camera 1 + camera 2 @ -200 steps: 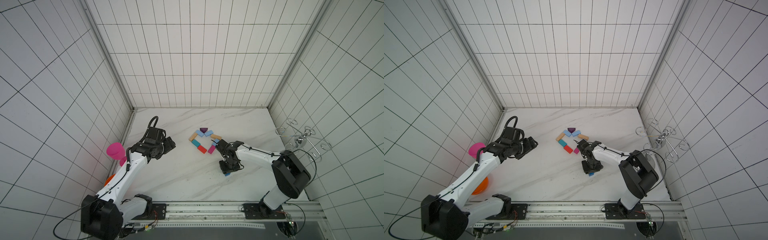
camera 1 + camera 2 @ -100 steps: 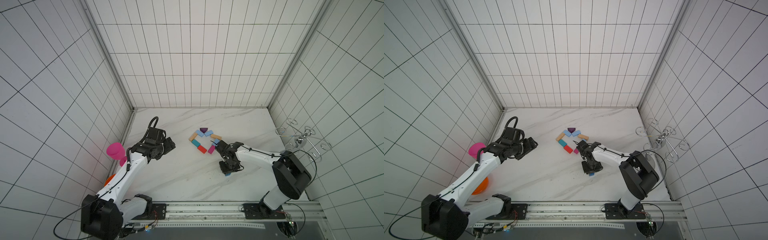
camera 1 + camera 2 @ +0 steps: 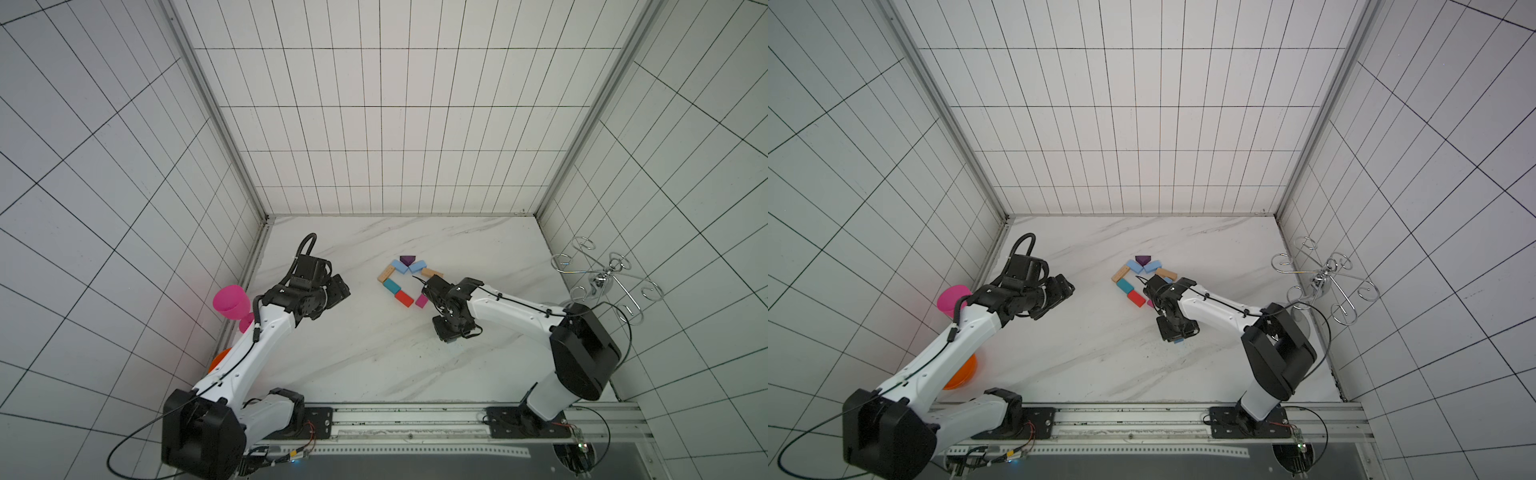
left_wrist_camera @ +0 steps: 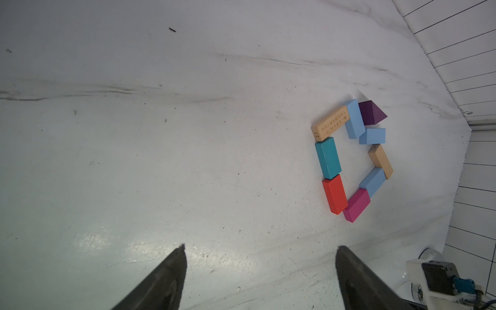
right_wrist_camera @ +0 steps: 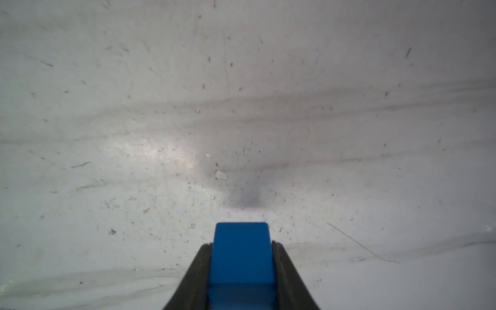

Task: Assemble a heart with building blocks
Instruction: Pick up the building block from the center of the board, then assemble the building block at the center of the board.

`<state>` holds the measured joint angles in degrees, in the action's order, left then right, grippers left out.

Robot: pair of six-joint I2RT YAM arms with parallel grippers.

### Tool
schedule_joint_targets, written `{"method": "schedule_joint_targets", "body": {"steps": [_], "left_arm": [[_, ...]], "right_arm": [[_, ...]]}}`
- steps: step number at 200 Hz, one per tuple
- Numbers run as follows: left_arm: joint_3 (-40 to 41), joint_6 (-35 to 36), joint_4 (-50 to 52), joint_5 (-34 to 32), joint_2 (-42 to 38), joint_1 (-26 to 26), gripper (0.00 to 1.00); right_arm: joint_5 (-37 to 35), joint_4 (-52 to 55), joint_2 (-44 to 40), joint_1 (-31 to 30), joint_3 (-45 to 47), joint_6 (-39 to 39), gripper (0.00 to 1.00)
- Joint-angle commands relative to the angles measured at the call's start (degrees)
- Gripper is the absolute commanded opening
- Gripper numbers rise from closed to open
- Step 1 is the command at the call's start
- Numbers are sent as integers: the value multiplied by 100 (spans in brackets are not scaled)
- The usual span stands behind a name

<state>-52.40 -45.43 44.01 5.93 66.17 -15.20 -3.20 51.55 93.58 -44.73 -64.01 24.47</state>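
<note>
**A:** What do you get from above?

**B:** In both top views your left gripper [image 3: 338, 291] hangs over the marble table [image 3: 374, 365], well apart from the heart [image 3: 391, 286]. Your right gripper [image 3: 451, 332] points down at the table, on the side of the heart nearer your arms' bases. In a top view a sliver of the blue cube [image 3: 1178, 340] peeks out beneath it. The pink goblet [image 3: 230, 301] and orange bowl [image 3: 963, 374] sit beside your left arm, and the wire rack [image 3: 602, 278] is beyond your right.

**A:** And the left wrist view?

**B:** Your left fingers [image 4: 166, 276] stand wide apart with nothing between them. Ahead, nine blocks lie flat in a hollow outline. The purple triangle [image 4: 371, 112] is tucked against two light blue ones, and the red block [image 4: 334, 194] and magenta block [image 4: 357, 205] touch at the pointed end.

**A:** Right wrist view?

**B:** Your right jaws are drawn in narrow, clamped on the blue cube with one on each side. Whether it rests on the table or is lifted off it, I cannot tell.
</note>
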Motion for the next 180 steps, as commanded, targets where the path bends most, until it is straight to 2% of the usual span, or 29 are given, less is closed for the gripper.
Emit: {"method": "schedule_joint_targets", "body": {"steps": [1,90,180], "left_arm": [[4,41,24,-132,-26,35,86],[2,164,143,-192,-53,164,86],[37,268,125,-69,20,351,86]], "right_arm": [[-164,219,271,-213,-556,-188,14],[-221,618,1916,-440,-2501,-1224,16],[-576,662,2635,-415,-3247,-1739,16]]}}
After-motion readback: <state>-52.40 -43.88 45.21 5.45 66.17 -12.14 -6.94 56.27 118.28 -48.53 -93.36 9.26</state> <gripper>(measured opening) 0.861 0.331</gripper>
